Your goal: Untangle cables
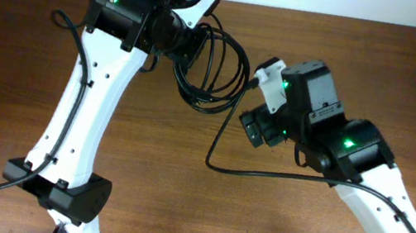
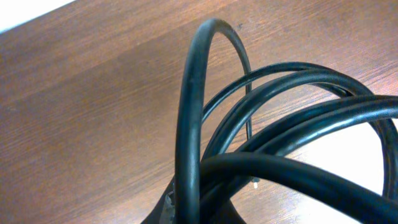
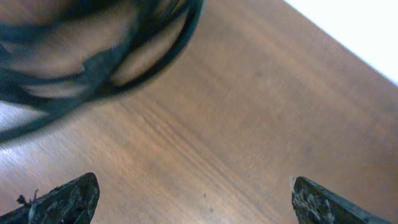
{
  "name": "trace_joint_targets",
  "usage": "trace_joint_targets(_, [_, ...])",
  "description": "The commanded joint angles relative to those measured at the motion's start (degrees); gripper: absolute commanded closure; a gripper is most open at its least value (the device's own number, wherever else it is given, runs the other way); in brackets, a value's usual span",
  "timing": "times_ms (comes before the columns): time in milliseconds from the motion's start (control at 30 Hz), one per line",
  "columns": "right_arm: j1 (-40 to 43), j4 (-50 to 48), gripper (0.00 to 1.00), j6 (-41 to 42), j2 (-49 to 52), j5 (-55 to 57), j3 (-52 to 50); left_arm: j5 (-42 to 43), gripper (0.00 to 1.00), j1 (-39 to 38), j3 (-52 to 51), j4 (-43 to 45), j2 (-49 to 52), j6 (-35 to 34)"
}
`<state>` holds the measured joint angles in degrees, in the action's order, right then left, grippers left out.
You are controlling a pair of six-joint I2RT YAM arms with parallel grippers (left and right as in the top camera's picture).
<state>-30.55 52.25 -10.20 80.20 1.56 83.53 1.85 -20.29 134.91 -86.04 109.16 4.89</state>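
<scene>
My right gripper hangs released, fingers spread wide over the table. The black cable coil sits toward the upper left of its wrist frame, loops dangling from my left gripper, which looks clenched on the bundle. One thin strand trails down nearest the right arm

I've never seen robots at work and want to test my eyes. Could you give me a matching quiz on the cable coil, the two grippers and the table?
Things:
1. cable coil
2. left gripper
3. right gripper
4. table

Descriptions:
A. open wide, holding nothing
B. brown wood
C. black loops
D. gripping the coil

Pairs: 1-C, 2-D, 3-A, 4-B.
</scene>
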Motion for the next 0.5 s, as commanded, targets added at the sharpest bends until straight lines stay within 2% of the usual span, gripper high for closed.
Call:
trace_joint_targets(0, [-0.20, 0.98, 0.01, 0.76, -0.22, 2.21, 6.67, -0.81, 1.00, -0.17, 0.90, 0.70, -0.42, -0.79])
trace_joint_targets(233, [-0.20, 2.91, 0.02, 0.31, -0.09, 5.97, 8.22, -0.11, 1.00, -0.44, 0.39, 1.90, 6.58, -1.01])
trace_joint_targets(467, [-0.17, 1.46, 0.02, -0.55, 0.96, 8.48, 8.22, -0.17, 1.00, -4.33, -1.77, 6.10, 13.75, -1.44])
